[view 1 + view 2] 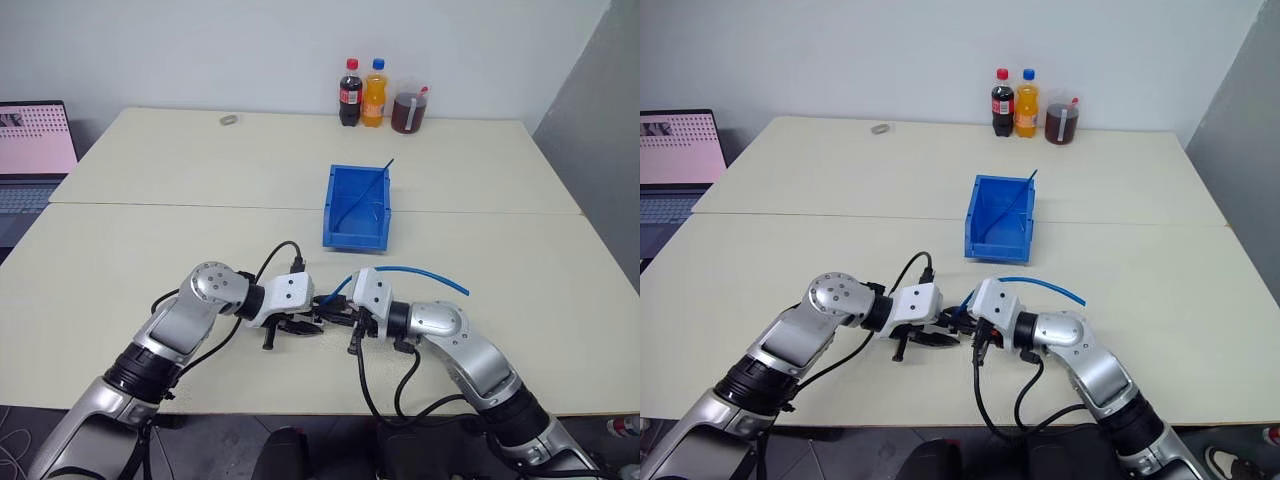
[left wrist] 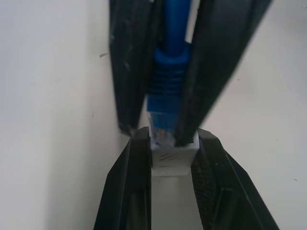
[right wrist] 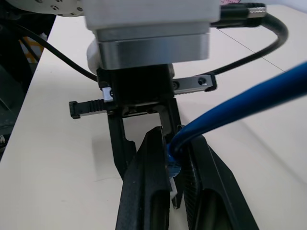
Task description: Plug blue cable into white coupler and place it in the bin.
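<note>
Office or lab room, plain pale tables [image 1: 200, 190], open laptop [image 1: 30, 160], drink bottles [image 1: 362, 95] by bare wall

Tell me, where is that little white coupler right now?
The white coupler is pinched in the left gripper, meeting the blue cable plug held by the right gripper, just before the bin.

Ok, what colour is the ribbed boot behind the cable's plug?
Blue, a ribbed rubber boot on the thin blue cable; clearest in the left wrist view.

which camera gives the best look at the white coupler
The left wrist view: the white coupler sits clamped in the left gripper, meeting the blue cable plug. The right wrist view shows a white sliver; head views hide it.
</note>
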`<state>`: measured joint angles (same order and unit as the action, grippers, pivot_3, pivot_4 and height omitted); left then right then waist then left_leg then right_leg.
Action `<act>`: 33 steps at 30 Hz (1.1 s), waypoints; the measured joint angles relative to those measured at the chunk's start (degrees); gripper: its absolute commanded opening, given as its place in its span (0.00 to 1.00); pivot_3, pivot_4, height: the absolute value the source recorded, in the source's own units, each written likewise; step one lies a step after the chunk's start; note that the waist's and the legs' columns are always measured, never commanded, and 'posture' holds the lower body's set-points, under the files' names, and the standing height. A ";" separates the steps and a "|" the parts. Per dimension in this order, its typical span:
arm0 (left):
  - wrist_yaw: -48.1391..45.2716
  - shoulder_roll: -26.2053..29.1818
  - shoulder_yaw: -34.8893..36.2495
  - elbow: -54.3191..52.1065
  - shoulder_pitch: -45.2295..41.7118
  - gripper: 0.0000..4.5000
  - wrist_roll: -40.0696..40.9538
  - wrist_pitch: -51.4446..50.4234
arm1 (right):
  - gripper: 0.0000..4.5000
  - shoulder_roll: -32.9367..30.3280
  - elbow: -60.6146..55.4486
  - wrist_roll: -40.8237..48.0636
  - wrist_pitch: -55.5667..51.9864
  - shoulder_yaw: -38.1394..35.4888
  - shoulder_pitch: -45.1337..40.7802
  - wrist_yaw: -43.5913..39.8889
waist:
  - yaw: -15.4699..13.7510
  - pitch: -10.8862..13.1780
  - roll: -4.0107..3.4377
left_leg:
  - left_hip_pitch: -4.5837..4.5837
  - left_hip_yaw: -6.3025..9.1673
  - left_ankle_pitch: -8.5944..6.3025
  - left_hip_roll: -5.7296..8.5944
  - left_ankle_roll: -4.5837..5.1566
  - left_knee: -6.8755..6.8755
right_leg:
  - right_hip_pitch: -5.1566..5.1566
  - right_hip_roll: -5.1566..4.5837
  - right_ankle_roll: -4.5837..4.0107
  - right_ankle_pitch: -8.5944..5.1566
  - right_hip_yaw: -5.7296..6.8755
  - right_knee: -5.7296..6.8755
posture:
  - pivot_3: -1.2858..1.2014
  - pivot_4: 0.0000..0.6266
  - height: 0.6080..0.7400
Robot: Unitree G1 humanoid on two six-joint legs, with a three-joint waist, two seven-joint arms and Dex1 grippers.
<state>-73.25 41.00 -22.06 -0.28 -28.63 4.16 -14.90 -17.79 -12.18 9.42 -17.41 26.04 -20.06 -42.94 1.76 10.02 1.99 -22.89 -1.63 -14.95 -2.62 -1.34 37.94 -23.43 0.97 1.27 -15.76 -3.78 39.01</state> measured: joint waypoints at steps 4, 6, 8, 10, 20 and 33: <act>-0.03 -0.09 0.01 0.25 0.00 0.17 -0.05 0.01 | 0.02 -0.35 0.00 -1.63 0.84 0.35 0.08 -0.57 | 0.00 -0.07 0.00 | 0.05 0.00 0.00 0.00 0.00 0.00 | 0.05 0.00 0.00 0.00 0.00 0.00 | 0.52 0.24 1.00; -0.04 -0.11 0.01 0.39 0.00 0.17 -0.05 0.02 | 0.02 -0.50 0.00 -2.01 1.11 0.46 0.14 -0.62 | 0.00 -0.11 0.01 | 0.08 0.00 0.00 0.00 0.00 0.00 | 0.07 0.00 0.00 0.00 0.00 0.00 | 0.52 0.24 1.00; -0.19 -0.10 0.01 0.58 0.00 0.17 -0.05 0.28 | 0.02 -0.54 0.00 -2.68 1.60 0.61 0.27 -0.61 | 0.01 -0.15 0.00 | 0.10 0.00 0.00 0.00 0.00 0.00 | 0.08 0.00 0.00 0.00 0.00 0.00 | 0.52 0.24 1.00; -0.33 -0.09 0.02 0.79 0.00 0.17 -0.05 0.46 | 0.02 -0.54 0.00 -3.02 1.83 0.68 0.31 -0.62 | 0.02 -0.16 0.00 | 0.11 0.00 0.00 -0.01 0.00 0.00 | 0.09 0.01 0.00 0.00 0.00 0.01 | 0.52 0.24 1.00; -0.91 -0.10 0.05 1.96 -0.02 0.17 -0.07 1.96 | 0.02 -0.65 0.19 -3.19 1.75 0.00 0.99 -1.33 | 0.03 -0.30 -0.03 | 0.15 -0.02 0.00 -0.01 0.00 0.00 | 0.11 0.02 -0.01 0.00 -0.01 0.02 | 0.52 0.24 1.00; -0.89 -0.19 0.12 2.41 0.29 0.17 -0.25 2.98 | 0.02 -1.16 0.18 -3.31 0.23 0.07 0.21 -2.71 | 0.02 -0.40 -0.09 | 0.18 -0.01 0.00 0.00 0.00 0.00 | 0.14 0.02 -0.01 0.00 -0.01 0.03 | 0.52 0.24 1.00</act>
<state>-74.14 40.81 -21.94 2.13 -28.34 3.91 -11.92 -18.95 -12.00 6.11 -17.18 26.11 -19.85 -45.65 1.79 9.61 1.91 -22.71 -1.64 -14.95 -2.62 -1.34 37.94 -23.29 0.99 1.26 -15.76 -3.80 39.04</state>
